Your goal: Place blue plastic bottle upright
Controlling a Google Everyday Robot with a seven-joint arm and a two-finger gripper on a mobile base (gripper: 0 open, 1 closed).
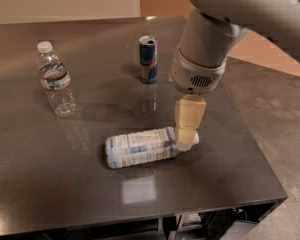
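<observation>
The blue plastic bottle point(140, 148) lies on its side near the front middle of the dark table point(35, 184). Its white-and-blue label faces up and its white cap end points right. My gripper point(186, 137) hangs from the big white arm and has come down right at the bottle's neck and cap, which it partly hides. Its cream-coloured fingers point(189, 115) point straight down onto that end.
A clear water bottle point(55, 80) with a red-edged label stands upright at the left. A small blue-and-silver drink can point(148, 59) stands at the back middle. The table's right edge point(255, 149) drops off to a grey floor.
</observation>
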